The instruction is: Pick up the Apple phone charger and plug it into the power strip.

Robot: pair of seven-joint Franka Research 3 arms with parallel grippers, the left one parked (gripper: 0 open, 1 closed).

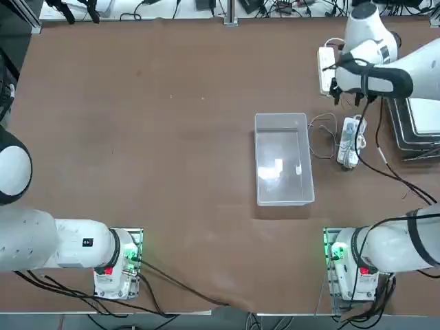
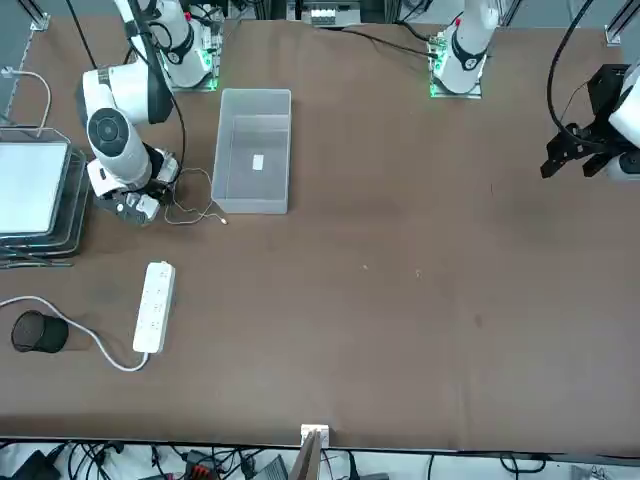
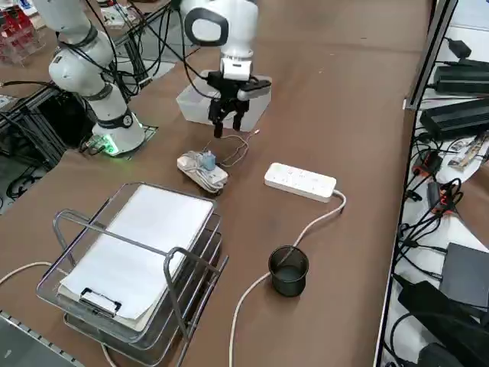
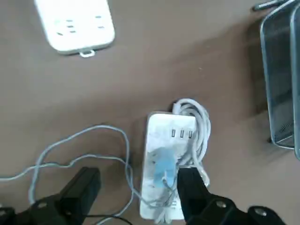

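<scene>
Pincer [image 4: 138, 187] wide open, pointing down above the white strip [image 4: 164, 161] with bundled cord, right arm [image 1: 388, 65] reaching forward

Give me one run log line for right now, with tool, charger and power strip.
right tool: open, above bundled-cord strip | charger: on that strip, ungripped | power strip: nothing plugged in

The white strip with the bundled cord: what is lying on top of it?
A bluish-white charger block and the coiled cord lie on the strip. What they cover, sockets included, can't be seen.
</scene>
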